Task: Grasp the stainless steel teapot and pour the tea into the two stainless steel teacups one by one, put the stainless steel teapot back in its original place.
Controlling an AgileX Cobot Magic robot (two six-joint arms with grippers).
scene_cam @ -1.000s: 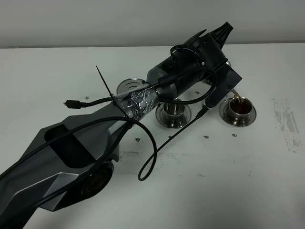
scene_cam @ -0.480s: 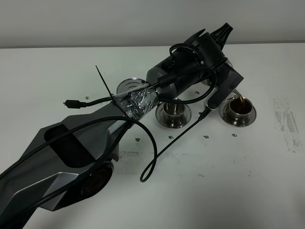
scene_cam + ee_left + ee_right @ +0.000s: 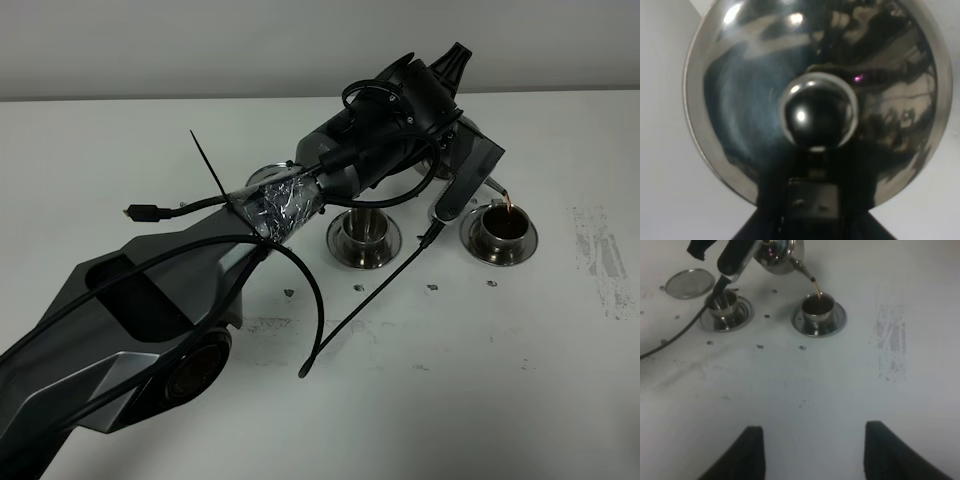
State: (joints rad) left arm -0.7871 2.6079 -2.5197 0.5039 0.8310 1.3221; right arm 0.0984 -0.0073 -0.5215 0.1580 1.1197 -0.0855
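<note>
**Step in hand: L arm pouring into cup 1.**
L gripper (image 3: 465, 180) is clamped on the teapot (image 3: 777, 252), which is tilted spout-down just above cup 1 (image 3: 497, 232). A thin tea stream (image 3: 815, 287) drops into cup 1, and the level looks high. Next, by my read: level the pot to cut flow, then go to cup 2 (image 3: 363, 235), just beside cup 1, if it's empty; can't tell from here. R gripper (image 3: 812, 455) is open, empty, well apart from cup 1. R wrist view shows spout, stream & a steel disc (image 3: 690, 282) beyond cup 2. High view hides most of the pot behind the arm. L wrist view gives the pot's round top & lid knob (image 3: 817, 112).
</note>
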